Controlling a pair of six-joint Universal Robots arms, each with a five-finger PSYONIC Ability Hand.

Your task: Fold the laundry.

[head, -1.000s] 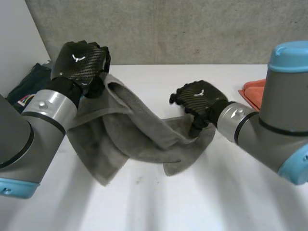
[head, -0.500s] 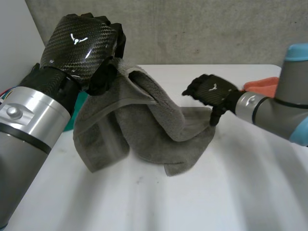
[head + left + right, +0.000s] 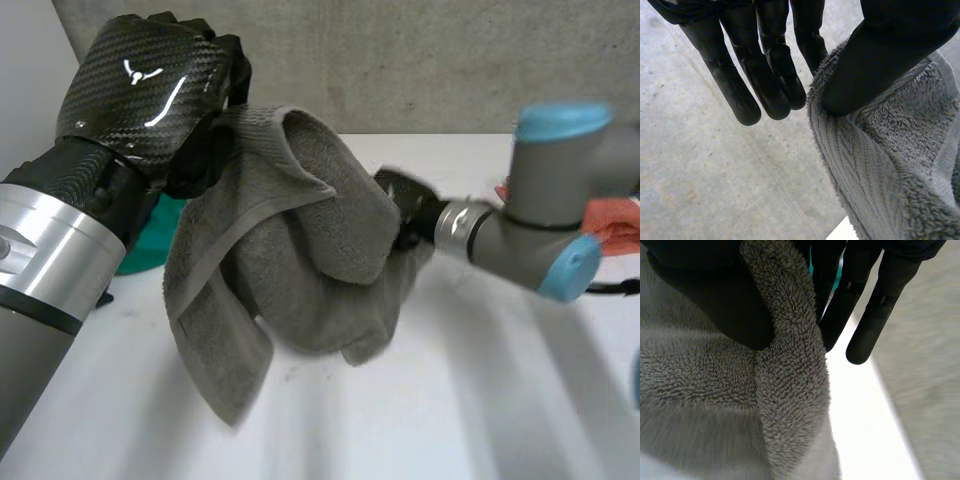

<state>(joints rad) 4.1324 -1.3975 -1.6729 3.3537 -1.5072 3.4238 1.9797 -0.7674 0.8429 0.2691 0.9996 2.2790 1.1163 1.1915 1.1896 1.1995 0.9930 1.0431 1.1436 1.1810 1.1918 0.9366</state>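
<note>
Left hand (image 3: 150, 95) and right hand (image 3: 405, 203) each pinch the towel's (image 3: 300, 250) edge; spreading them level should let it hang flat.

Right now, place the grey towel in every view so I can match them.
Head view: towel hangs mid-picture between left hand and right hand.
Left wrist view: towel pinched under the left hand's thumb, beside its fingers.
Right wrist view: towel pinched between the right hand's thumb and fingers.
Shared landmark: white table.
</note>
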